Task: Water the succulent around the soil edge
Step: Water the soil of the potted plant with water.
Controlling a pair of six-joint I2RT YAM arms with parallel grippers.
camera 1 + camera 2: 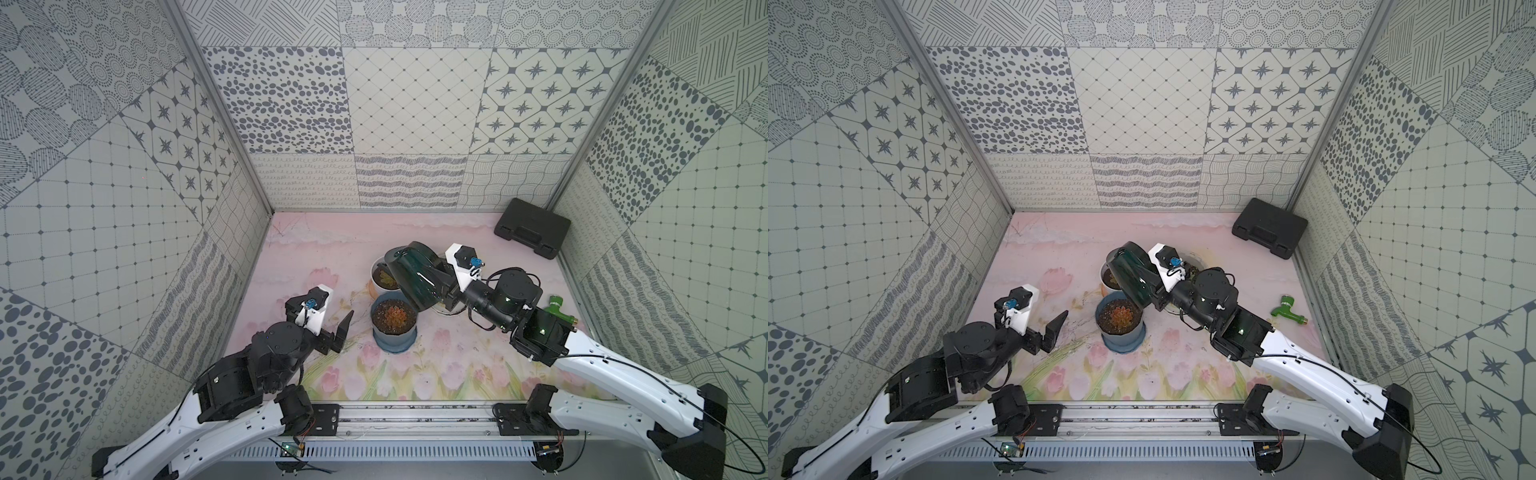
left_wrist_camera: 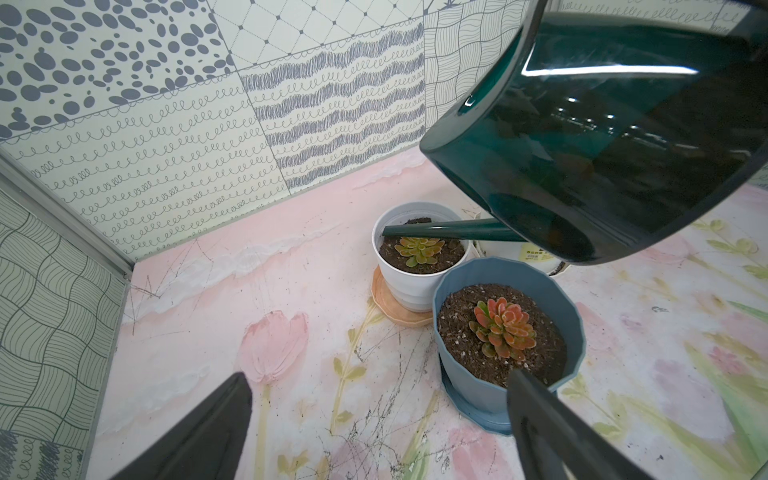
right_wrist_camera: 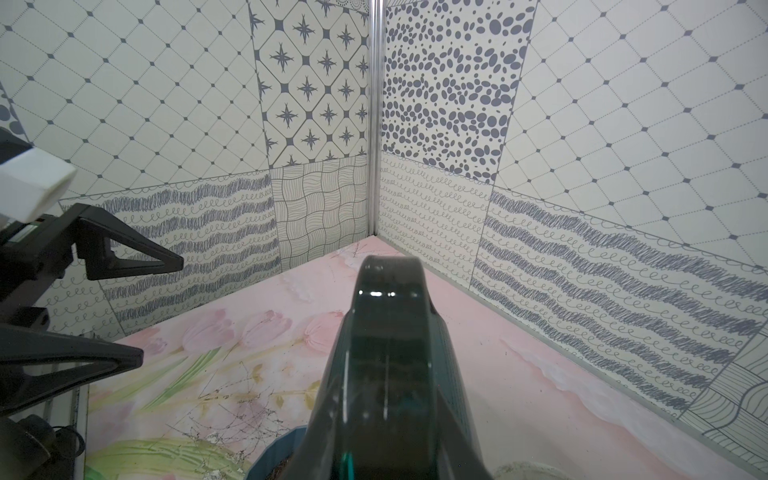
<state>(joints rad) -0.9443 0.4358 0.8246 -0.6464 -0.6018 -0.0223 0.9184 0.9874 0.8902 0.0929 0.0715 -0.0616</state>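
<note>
Watering-can spout over white pot rim

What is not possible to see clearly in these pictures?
- Water at the spout tip, left wrist view: too fine to tell.
- White pot, both top views: half covered by the can.
- Right tool, top and right wrist views: its grip is behind the can.
- White tub, left wrist view: mostly behind the can; label too small.
- Blue pot, right wrist view: cut off by the edge.

Dark green watering can, tilted over blue pot and white pot; left gripper, spread wide, near the blue pot; black case in corner
</note>
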